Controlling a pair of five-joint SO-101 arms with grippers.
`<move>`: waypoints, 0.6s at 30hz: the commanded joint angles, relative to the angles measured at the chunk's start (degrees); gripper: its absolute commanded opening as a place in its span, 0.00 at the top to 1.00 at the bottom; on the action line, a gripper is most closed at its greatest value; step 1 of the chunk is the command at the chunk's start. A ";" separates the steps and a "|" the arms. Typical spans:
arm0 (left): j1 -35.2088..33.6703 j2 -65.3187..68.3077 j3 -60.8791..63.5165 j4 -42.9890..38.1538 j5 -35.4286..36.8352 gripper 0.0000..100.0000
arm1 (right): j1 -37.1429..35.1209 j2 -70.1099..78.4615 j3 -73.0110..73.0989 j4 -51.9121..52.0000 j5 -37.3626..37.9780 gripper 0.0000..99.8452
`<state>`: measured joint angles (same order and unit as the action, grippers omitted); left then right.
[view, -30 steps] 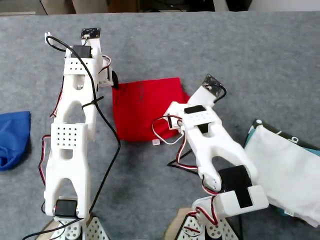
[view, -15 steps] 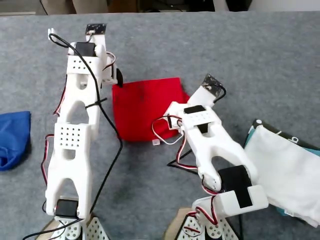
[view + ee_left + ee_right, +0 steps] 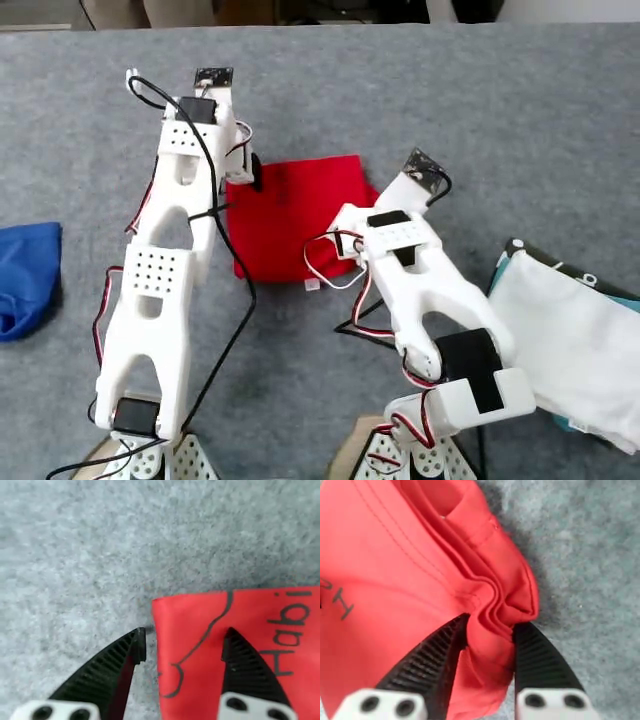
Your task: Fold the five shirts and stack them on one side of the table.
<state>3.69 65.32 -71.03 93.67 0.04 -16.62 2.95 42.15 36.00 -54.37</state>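
Left gripper (image 3: 185,635) is held at red shirt's (image 3: 295,215) far-left corner, spread astride the edge. Right gripper (image 3: 491,627) is clamped on its bunched right edge. Shirt near-square, long axis unclear.

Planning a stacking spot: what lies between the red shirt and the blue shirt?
High view: the left arm crosses between red shirt and blue shirt; otherwise bare grey table.

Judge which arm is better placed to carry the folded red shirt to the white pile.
Right. The right gripper pinches the red shirt's bunched edge and sits nearer the white pile. The left gripper is open, merely straddling a corner.
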 commanded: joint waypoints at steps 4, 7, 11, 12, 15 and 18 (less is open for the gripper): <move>-0.44 0.13 -0.26 -1.93 0.53 0.75 | -1.36 1.80 -2.07 -1.05 0.53 0.89; -0.44 0.13 -0.26 -1.93 0.53 0.75 | -1.36 1.80 -2.07 -1.05 0.53 0.89; -0.44 -0.13 -0.26 -1.93 3.96 0.75 | -1.27 1.80 -2.07 -1.05 0.53 0.89; -0.35 -0.22 -0.26 -1.93 4.57 0.75 | -1.27 1.80 -2.07 -1.05 0.53 0.89; -0.09 -0.31 -0.26 -2.02 6.33 0.75 | -1.27 1.80 -2.15 -1.05 0.53 0.89; 0.00 -0.31 -0.26 -3.34 9.05 0.81 | -1.36 1.80 -2.15 -1.05 0.62 0.89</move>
<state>3.87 66.02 -71.03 92.62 6.73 -16.62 2.95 42.15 36.00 -54.29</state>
